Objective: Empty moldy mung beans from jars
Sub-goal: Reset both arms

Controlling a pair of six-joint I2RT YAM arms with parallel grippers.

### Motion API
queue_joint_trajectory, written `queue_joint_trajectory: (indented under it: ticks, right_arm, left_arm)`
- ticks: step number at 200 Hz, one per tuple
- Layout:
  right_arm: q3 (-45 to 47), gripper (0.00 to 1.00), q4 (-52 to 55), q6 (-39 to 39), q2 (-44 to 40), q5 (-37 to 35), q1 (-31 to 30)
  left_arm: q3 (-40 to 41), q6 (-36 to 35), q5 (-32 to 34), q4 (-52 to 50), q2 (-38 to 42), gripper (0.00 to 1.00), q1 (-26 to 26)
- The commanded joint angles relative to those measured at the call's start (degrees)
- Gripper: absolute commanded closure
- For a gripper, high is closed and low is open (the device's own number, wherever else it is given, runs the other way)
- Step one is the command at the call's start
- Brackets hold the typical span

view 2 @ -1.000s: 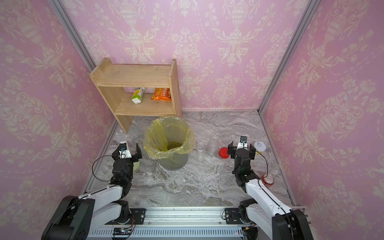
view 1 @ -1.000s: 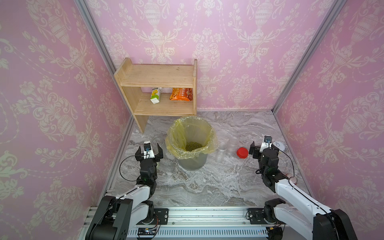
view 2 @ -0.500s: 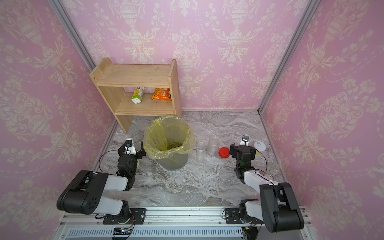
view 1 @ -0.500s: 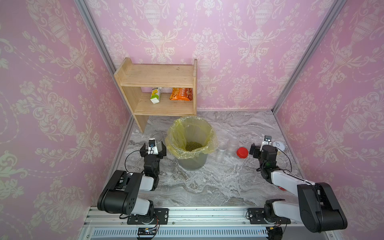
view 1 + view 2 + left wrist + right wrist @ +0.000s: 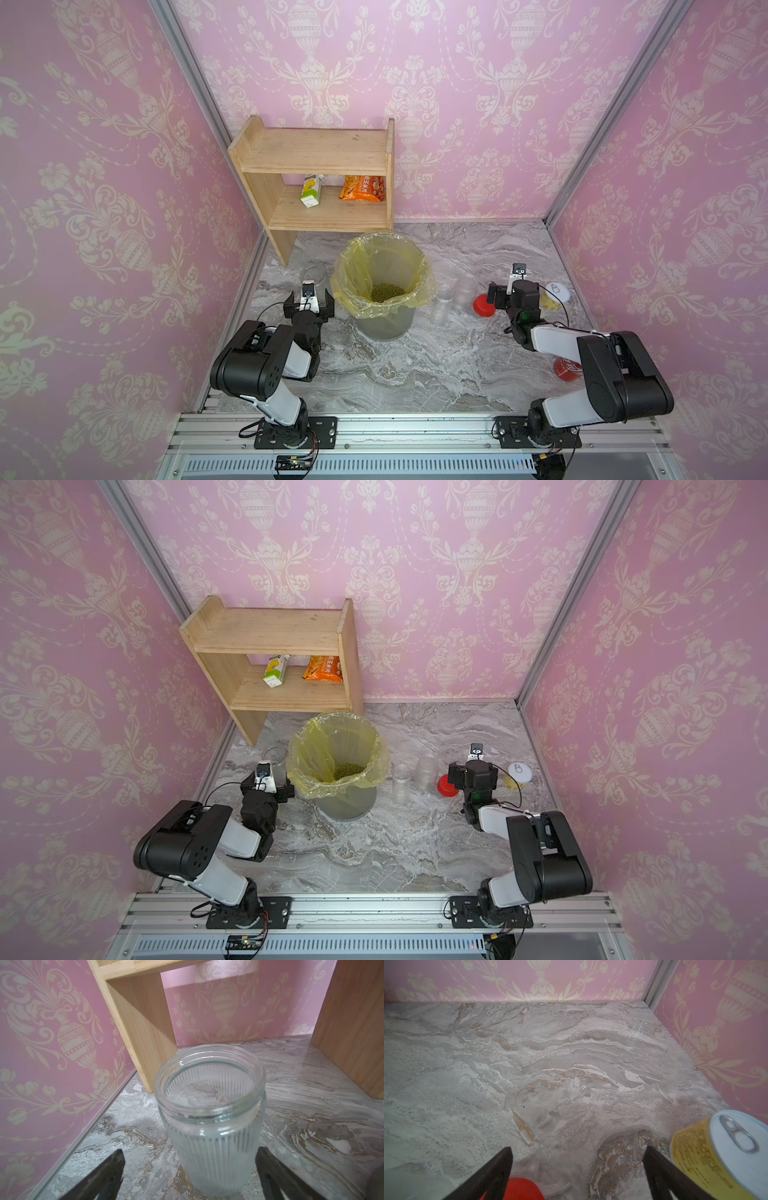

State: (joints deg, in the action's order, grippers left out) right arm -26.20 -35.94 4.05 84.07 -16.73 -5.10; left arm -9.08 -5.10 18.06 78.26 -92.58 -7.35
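The mung beans [image 5: 386, 292] lie as a dark green heap at the bottom of the yellow-lined bin [image 5: 382, 320]. A wide ribbed jar [image 5: 209, 1115] stands empty and lidless by the shelf leg, also seen in a top view [image 5: 312, 275]. My left gripper [image 5: 190, 1152] is open right in front of it, fingers wider than the jar and apart from it. Two more clear jars [image 5: 443, 299] [image 5: 466, 289] stand empty right of the bin. My right gripper [image 5: 577, 1149] is open over bare table, a red lid [image 5: 517, 1188] by one finger.
A yellow tin [image 5: 716, 1153] with a white pull-tab top stands close beside the right gripper. A red drink can [image 5: 567, 368] sits under the right arm. The wooden shelf [image 5: 316, 162] at the back left holds a carton [image 5: 311, 191] and an orange snack bag [image 5: 362, 189].
Both arms have folded back, their elbows rising toward the front rail. The left gripper has shifted a little toward the bin. Both grippers have stayed open.
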Motion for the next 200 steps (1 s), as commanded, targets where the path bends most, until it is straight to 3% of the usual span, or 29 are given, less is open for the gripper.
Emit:
queue_joint_trajectory:
  ticks: [1,69,137,200]
  right_arm:
    - [0.22,0.00,-2.76,-1.57,-0.49,1.08,-0.08]
    - [0.49,0.00,-3.23,-1.75,-0.47,2.45,0.17]
    - [3.61,0.00,-9.72,-3.15,1.54,14.37,2.76]
    - [3.28,0.00,-9.41,-2.96,1.75,15.32,3.31]
  left_arm:
    - [-0.29,-0.66,-0.93,1.37,-0.70,0.01,0.08]
    - [-1.50,0.94,-0.60,1.37,-3.44,0.01,1.20]
    - [-1.82,0.89,-0.60,1.37,-3.84,0.01,1.29]
    - [-2.81,1.38,3.12,1.38,-4.54,0.01,1.30]
